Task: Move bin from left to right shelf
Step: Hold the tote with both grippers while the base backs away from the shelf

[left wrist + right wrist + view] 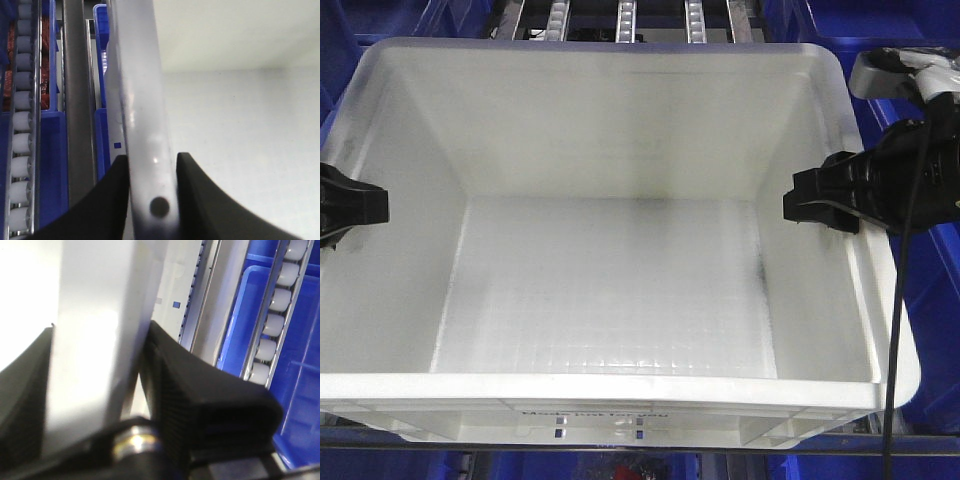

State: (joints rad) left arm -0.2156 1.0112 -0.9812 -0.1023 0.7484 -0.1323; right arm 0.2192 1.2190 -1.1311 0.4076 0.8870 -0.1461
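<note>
Black left gripper (151, 159): closed on the left rim of the bin (620, 50), with one finger inside the wall and one outside. It is seen at the left edge of the front view.
White bin: held between both grippers. It is centred in the front view and fills most of the frame. A gridded floor is shown, and black print on the near wall at the bottom is partly legible.
Roller tracks (625, 20): seen at the top of the frame, beyond the far rim.
Black right gripper (100, 345): clamped on the right rim at mid-right, with fingers astride the wall.
Blue bins (935, 320): seen beside the right wall at the right edge.
</note>
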